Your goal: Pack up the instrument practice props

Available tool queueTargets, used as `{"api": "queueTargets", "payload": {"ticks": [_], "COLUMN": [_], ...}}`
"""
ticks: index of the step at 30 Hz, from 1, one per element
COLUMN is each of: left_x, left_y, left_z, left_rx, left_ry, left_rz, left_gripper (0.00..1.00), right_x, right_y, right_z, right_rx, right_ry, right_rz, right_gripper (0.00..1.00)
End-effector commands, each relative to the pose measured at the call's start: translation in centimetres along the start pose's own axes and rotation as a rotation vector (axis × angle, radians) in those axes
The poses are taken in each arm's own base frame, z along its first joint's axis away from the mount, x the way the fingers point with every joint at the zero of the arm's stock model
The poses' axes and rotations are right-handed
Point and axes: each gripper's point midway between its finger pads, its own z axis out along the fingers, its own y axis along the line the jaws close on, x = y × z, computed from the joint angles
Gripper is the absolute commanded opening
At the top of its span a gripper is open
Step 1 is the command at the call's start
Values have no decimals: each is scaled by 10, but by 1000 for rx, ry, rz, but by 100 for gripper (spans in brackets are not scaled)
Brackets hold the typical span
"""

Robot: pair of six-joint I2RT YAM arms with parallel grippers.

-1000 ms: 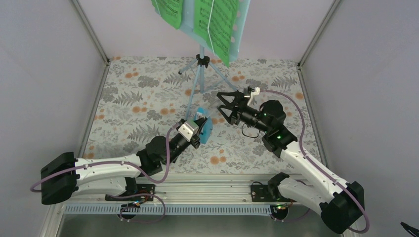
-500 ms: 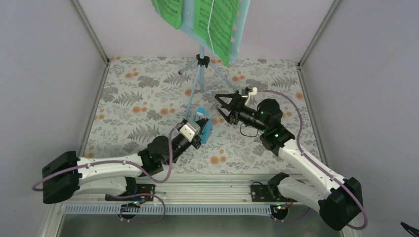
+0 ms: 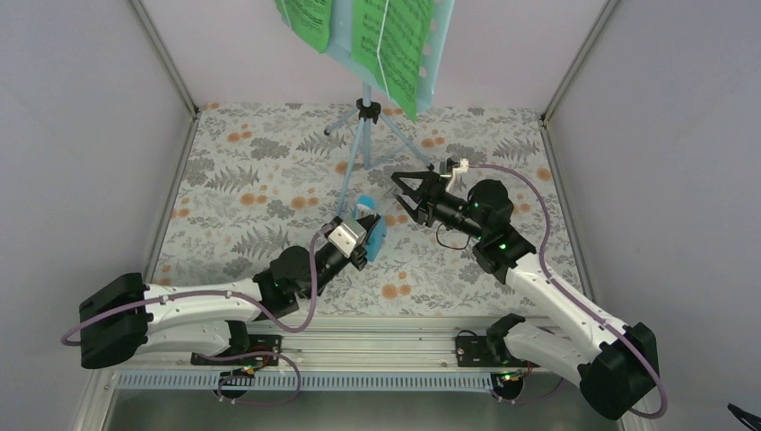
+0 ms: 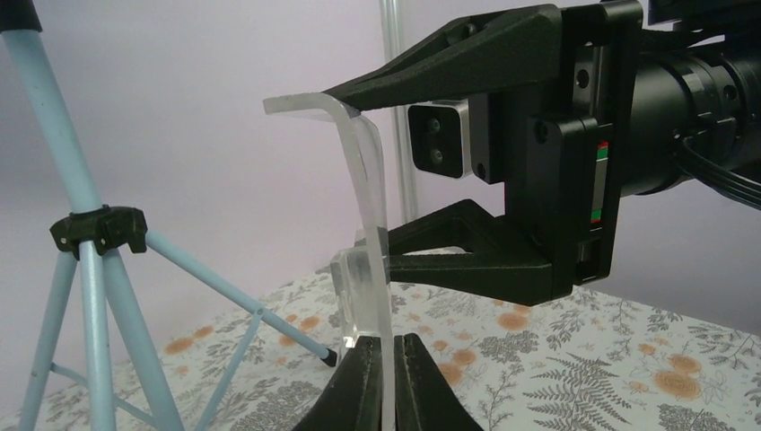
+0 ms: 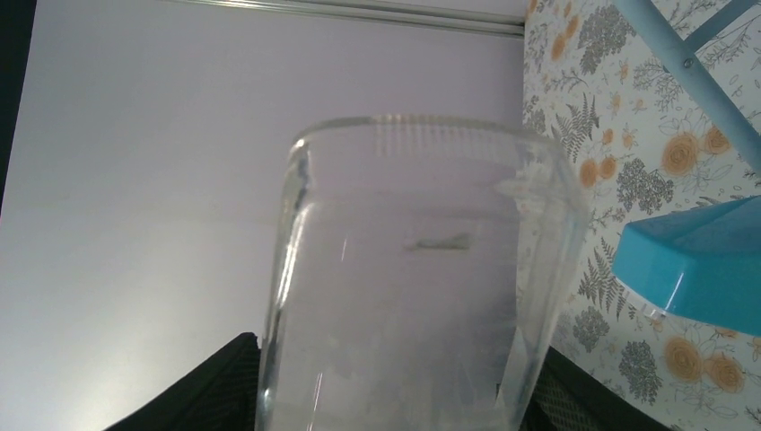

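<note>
Where the overhead view reaches its middle, we find the left gripper (image 4: 388, 346) with its two fingers pressed together on the bottom edge of a clear plastic cover (image 4: 363, 180), which stands upright and curves over at its top. The right gripper (image 3: 400, 190) points at it from the right of the frame with its fingers spread, one at the cover's top edge and one at its lower part. The upper tip looks to touch the top edge, but we cannot tell whether the lower one presses on it. The small blue metronome (image 3: 373, 232) shows just beside the left gripper, slightly below centre, over the flowered table (image 3: 251, 180); we cannot tell whether it rests there. The pale blue music stand (image 3: 364, 139) stands at top centre, beyond both arms, with the green sheet-music pages (image 3: 395, 45) on its desk.
</note>
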Motion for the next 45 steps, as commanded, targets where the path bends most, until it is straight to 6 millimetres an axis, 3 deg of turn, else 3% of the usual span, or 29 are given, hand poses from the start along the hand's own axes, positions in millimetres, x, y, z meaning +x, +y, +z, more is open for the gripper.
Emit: {"api": "queueTargets", "payload": {"ticks": [1,11,18,27,32,38,45], "left_x": [-2,1,14,65,96,123,152], "left_y": [-7,-6,22,62,81,69,75], "left_z": [4,-1,-27,-43,-42,-29,-20], "left_rx": [25,26,-67,-95,-65,76,38], "left_ry": [4,15,56,263,340,413,494], "left_rz": [3,-2,-65,-307,-466,-588,-579], "left_gripper": [9,70,86,90,92,91,89], "right_x": [-5,-14,-28,-50,-53,-48,-42], "right_y": [20,23,12,-4,-6,-10,-17], "right_z": [-7,-19,-27,-53,-70,-76,-78], "right_rx": [-74,-82,4,199,261,281,291], "right_ry": [-39,-130,-224,-368,-414,-392,-368], "right_rz": [-54,-97,-221,-443,-524,-604,-665], "right_gripper": [60,58,58,56,56,55,54]}}
